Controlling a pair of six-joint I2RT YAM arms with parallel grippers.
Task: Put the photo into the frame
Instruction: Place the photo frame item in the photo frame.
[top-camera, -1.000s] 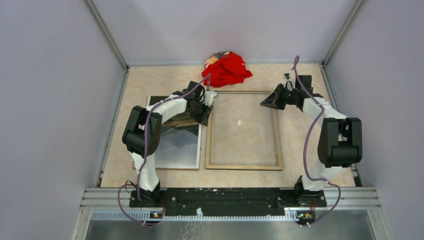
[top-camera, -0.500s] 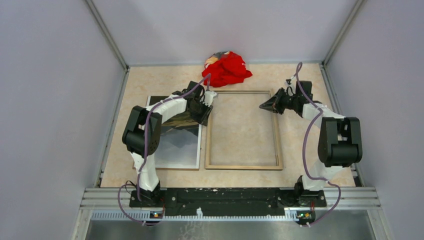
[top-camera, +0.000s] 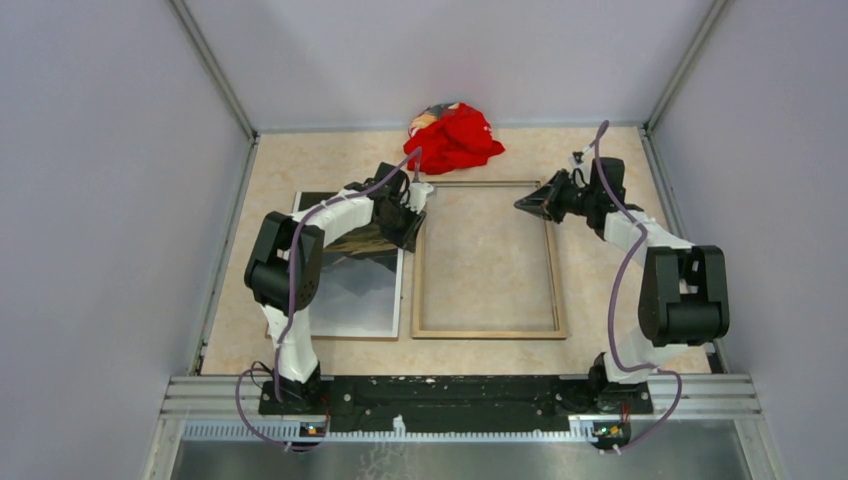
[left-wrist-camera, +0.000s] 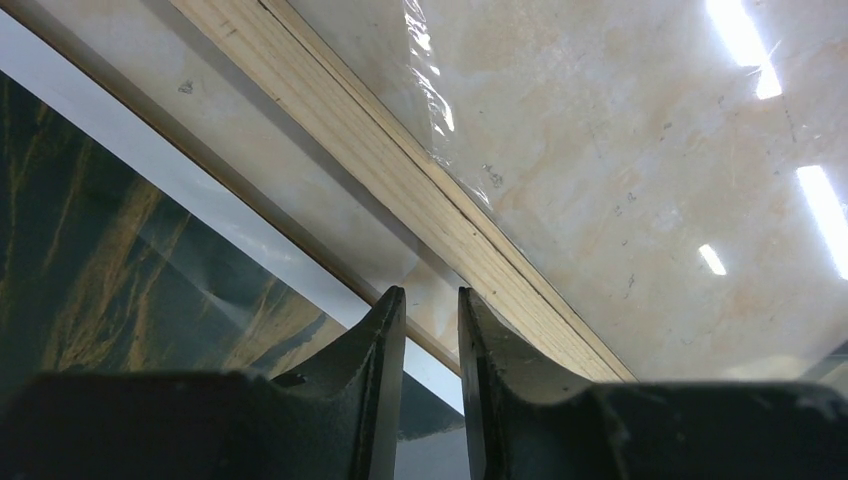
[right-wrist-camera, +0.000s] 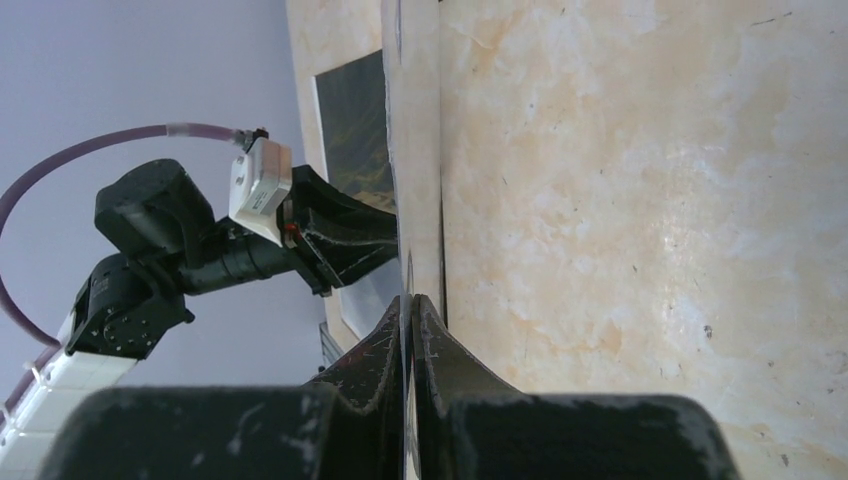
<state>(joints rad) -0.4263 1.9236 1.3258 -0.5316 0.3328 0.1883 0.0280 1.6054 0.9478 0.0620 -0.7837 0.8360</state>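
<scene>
Frame and photo lie side by side, long axes running near-to-far.

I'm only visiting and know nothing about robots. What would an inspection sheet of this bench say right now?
Surface: beige marbled table, flat.
Job's things: photo lies flat to the left of the frame, not yet in it; frame lies pale side up.
Clutter: red cloth at the far edge.
Grippers: left gripper slightly open over the strip between photo and frame; right gripper shut above the frame's far right corner.
Cables: purple cables, one along each arm.
Surroundings: plain grey walls; metal rail at the near edge.
</scene>
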